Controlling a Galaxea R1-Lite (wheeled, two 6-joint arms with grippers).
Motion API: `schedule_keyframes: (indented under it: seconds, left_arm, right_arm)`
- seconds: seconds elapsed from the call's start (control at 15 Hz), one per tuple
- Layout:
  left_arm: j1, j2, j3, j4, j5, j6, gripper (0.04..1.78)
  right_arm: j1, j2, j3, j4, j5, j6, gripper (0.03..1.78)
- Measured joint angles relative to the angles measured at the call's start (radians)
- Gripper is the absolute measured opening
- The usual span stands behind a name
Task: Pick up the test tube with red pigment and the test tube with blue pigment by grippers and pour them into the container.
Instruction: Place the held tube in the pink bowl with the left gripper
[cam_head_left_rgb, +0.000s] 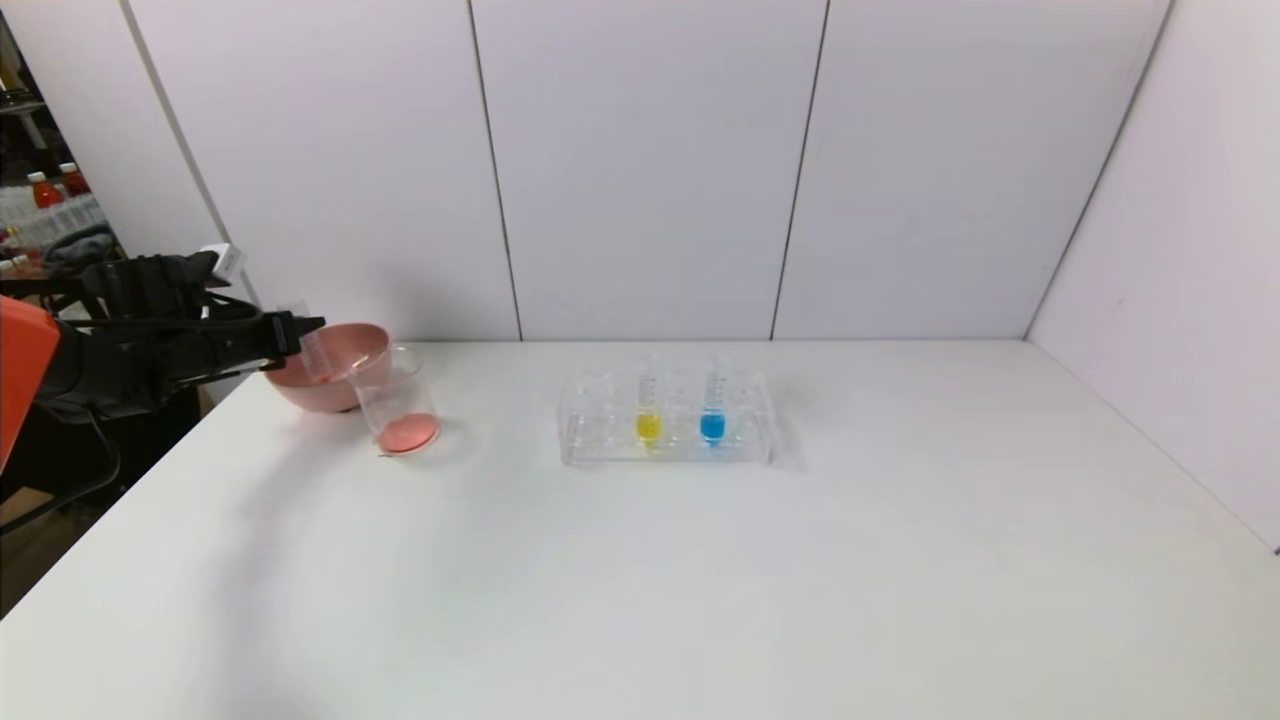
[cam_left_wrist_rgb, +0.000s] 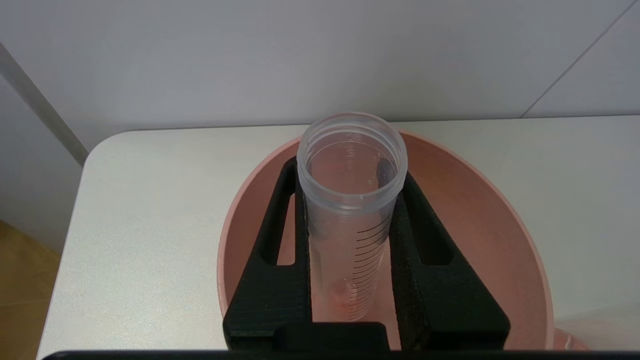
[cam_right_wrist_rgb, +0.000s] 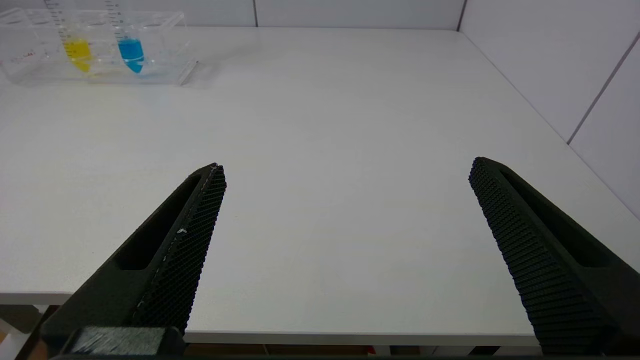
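My left gripper (cam_head_left_rgb: 303, 334) is at the table's far left, shut on the red-pigment test tube (cam_head_left_rgb: 316, 352). In the left wrist view the tube (cam_left_wrist_rgb: 350, 235) is clamped between both fingers (cam_left_wrist_rgb: 272, 280), nearly empty with a faint red trace, and hangs over the pink bowl. The container (cam_head_left_rgb: 392, 385), a clear beaker with red liquid at its bottom, stands just right of the bowl. The blue-pigment test tube (cam_head_left_rgb: 712, 408) stands upright in the rack; it also shows in the right wrist view (cam_right_wrist_rgb: 131, 50). My right gripper (cam_right_wrist_rgb: 349, 167) is open and empty over the table's near edge.
The pink bowl (cam_head_left_rgb: 305, 392) (cam_left_wrist_rgb: 475, 210) sits at the far left corner. The clear rack (cam_head_left_rgb: 600, 425) (cam_right_wrist_rgb: 165, 45) stands mid-table and holds a yellow-liquid tube (cam_head_left_rgb: 648, 412) beside the blue one. White walls close the back and right sides.
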Motion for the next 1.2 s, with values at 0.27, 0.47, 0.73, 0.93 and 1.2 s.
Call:
schedule_keyframes:
  seconds: [0.27,0.47,0.73,0.93,1.2]
  left_arm:
    - [0.000,0.009,-0.012,0.013,0.000,-0.007,0.62]
    - [0.000,0.013,-0.014,0.013,-0.002,-0.007,1.03]
    - [0.000,0.014,-0.013,0.000,-0.004,-0.006,1.59]
    - [-0.001,0.010,-0.005,-0.011,-0.003,0.000,1.77]
    - [-0.004,-0.034,0.045,-0.099,-0.003,-0.004,1.76]
  right_arm:
    - [0.000,0.000,0.000,0.000,0.000,0.000,1.77]
    - [0.000,0.000,0.000,0.000,0.000,0.000,1.77]
    - [0.000,0.000,0.000,0.000,0.000,0.000,1.77]
    - [0.000,0.000,0.000,0.000,0.000,0.000,1.77]
    - [0.000,0.000,0.000,0.000,0.000,0.000,1.77]
